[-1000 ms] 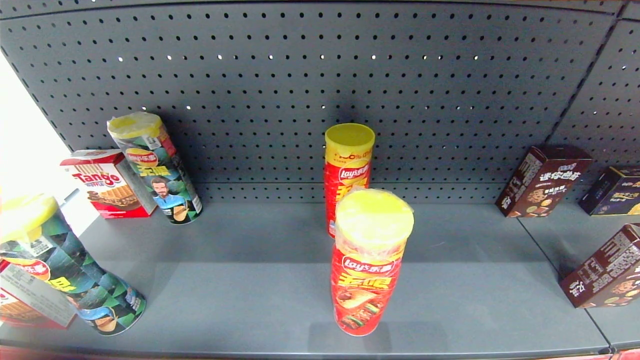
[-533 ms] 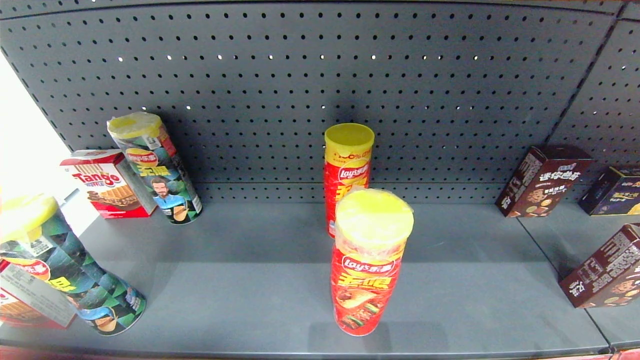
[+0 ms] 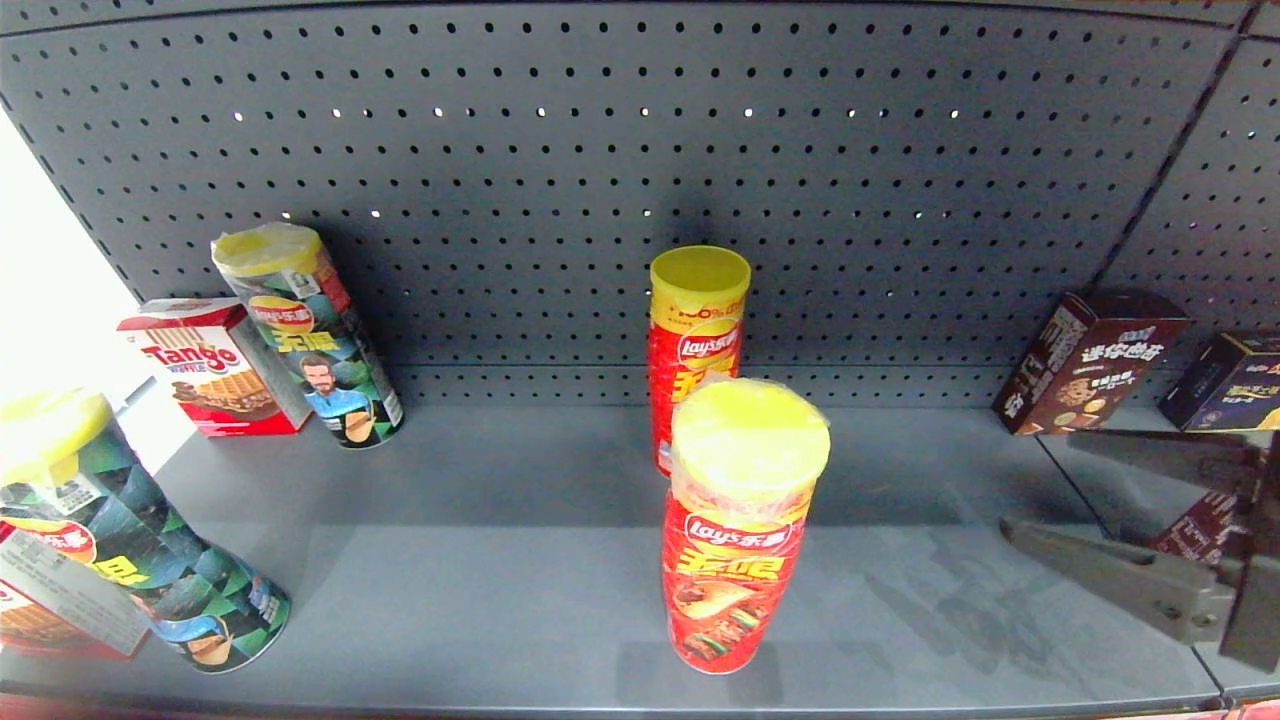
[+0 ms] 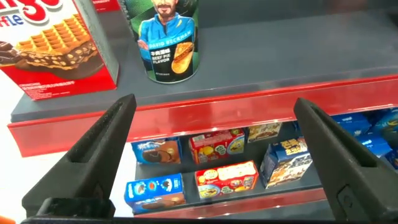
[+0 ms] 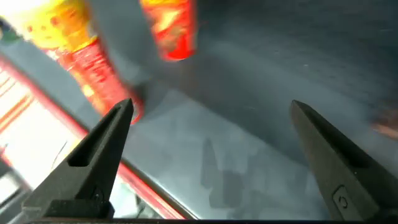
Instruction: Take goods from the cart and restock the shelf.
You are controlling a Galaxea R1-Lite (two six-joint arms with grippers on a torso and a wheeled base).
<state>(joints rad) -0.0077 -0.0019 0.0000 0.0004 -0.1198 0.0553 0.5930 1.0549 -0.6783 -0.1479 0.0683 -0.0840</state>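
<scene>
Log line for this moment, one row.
right gripper: open, empty, over shelf right | left gripper: open, empty | front red can: upright

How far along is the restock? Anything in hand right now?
Looks done: a front red can and a back red can stand mid-shelf, with a green can and a wafer box at the left. In hand: nothing. The right gripper is open over the right side of the shelf, and the left gripper is open before its front edge. Left: bare shelf between the groups, so more goods seem needed.
</scene>
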